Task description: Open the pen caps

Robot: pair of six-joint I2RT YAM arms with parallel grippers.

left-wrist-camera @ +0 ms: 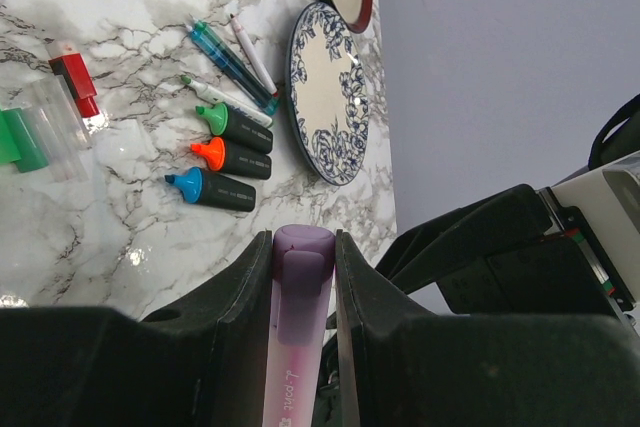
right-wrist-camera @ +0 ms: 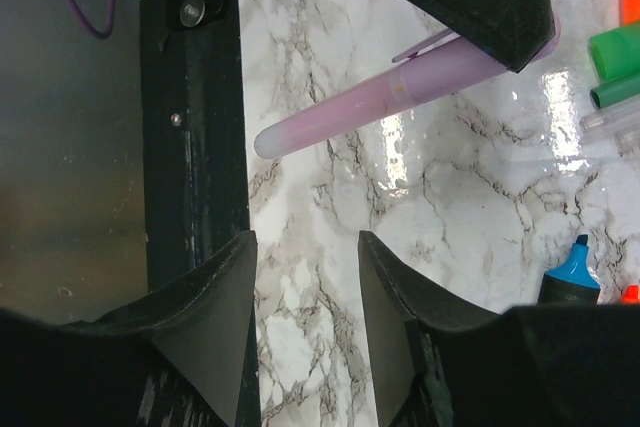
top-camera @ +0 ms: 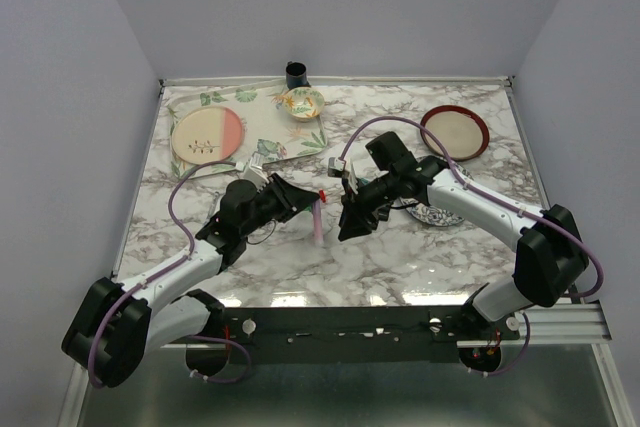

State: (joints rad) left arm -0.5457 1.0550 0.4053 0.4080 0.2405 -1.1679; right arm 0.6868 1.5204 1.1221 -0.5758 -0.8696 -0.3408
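Observation:
My left gripper [left-wrist-camera: 303, 239] is shut on a pale pink pen [right-wrist-camera: 400, 97] at its capped end, and the purple cap [left-wrist-camera: 303, 249] with its clip sits between the fingers. In the top view the pen [top-camera: 318, 221] hangs down from that gripper [top-camera: 303, 202], just left of my right gripper [top-camera: 346, 227]. The right gripper [right-wrist-camera: 305, 242] is open over bare marble, and the pen's free end lies a short way beyond its fingertips. Three black highlighters lie uncapped with green [left-wrist-camera: 211, 119], orange [left-wrist-camera: 208, 152] and blue [left-wrist-camera: 185, 183] tips. A loose red cap [left-wrist-camera: 75, 82] and a green cap [left-wrist-camera: 20, 142] lie to their left.
Thin pens [left-wrist-camera: 235, 52] lie beside a blue floral plate [left-wrist-camera: 325, 97]. A red-rimmed plate [top-camera: 455, 132], a pink and cream plate [top-camera: 205, 135], a small bowl [top-camera: 303, 102] and a dark cup [top-camera: 296, 74] stand at the back. The table's black front rail [right-wrist-camera: 195, 147] runs beside the right gripper.

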